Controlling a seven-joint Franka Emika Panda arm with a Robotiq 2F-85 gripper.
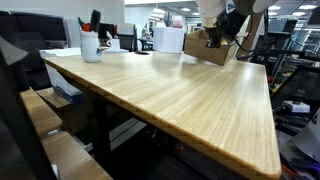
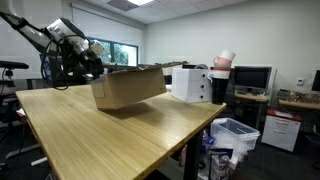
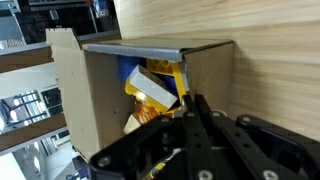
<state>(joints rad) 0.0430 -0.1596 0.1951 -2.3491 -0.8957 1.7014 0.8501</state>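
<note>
Cardboard box [image 2: 128,87], tilted over the wooden table [image 2: 110,135], is grasped at its ten o'clock edge by the clenched gripper [image 2: 93,52].

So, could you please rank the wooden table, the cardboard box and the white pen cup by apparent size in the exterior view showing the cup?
1. wooden table, filling most of the frame.
2. cardboard box, at the far corner.
3. white pen cup, about as tall as the box but much narrower.
</note>
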